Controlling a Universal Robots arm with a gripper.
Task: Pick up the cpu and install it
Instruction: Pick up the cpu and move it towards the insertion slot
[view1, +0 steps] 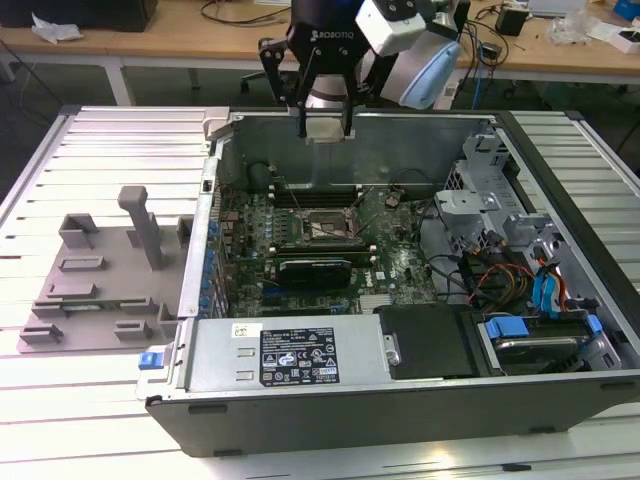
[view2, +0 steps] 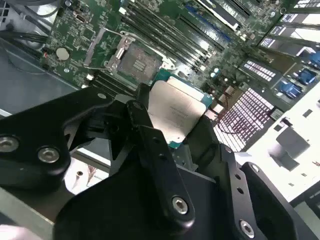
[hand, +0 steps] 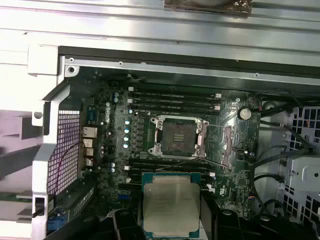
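Pale slatted tabletop (view1: 100, 140) carried everything I was working over. At the exterior view's left sat the grey tray (view1: 100, 285) with its upright posts, just beside the open computer case (view1: 400, 400). The case lay on its side, so the motherboard (view1: 400, 270) faced upward and I could come at it from above. I had the pincer (view1: 325, 130) hanging over the case's far wall, narrowed onto the cpu (hand: 170, 208) and gripping it by two opposite edges. In the first wrist view the chip sat level with its silvery top toward the camera, a hold I judged right for lowering it flat. Its socket (hand: 179, 136) lay below and well apart, dark middle uncovered. The chip was lifted but not yet seated.
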